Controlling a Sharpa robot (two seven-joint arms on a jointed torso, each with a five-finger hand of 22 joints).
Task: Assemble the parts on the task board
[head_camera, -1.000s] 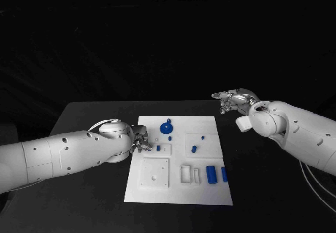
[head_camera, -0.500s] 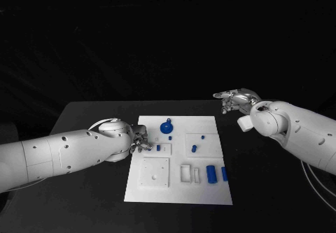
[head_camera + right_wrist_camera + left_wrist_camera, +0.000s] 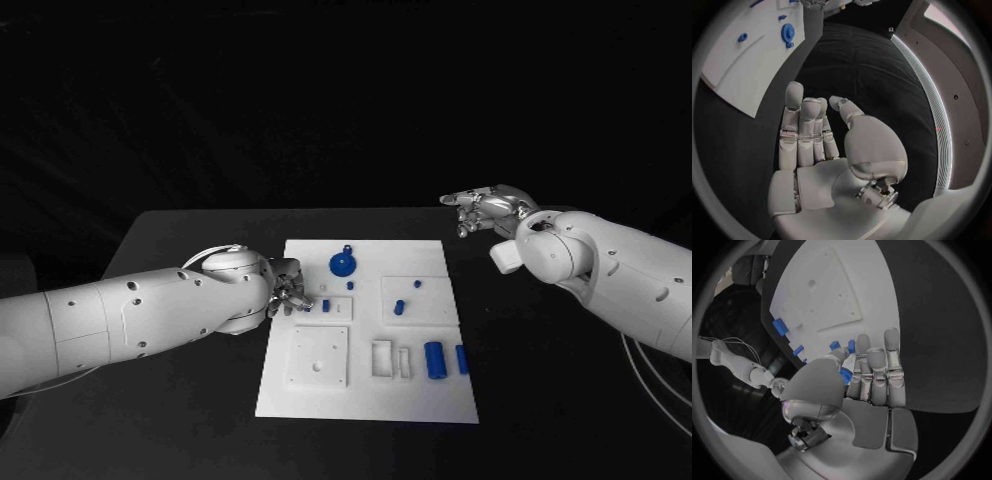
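Nothing has shifted over the last second. The left hand [image 3: 286, 293] still pinches a small blue part [image 3: 844, 373] over the white task board [image 3: 368, 400], left edge. The right hand [image 3: 482, 208], open and empty, stays far right: insertion pending.

No readable text, label, brand, number or sign appears in any view. The task board [image 3: 368, 330] carries no legible markings, and the blue parts on it are unmarked too.
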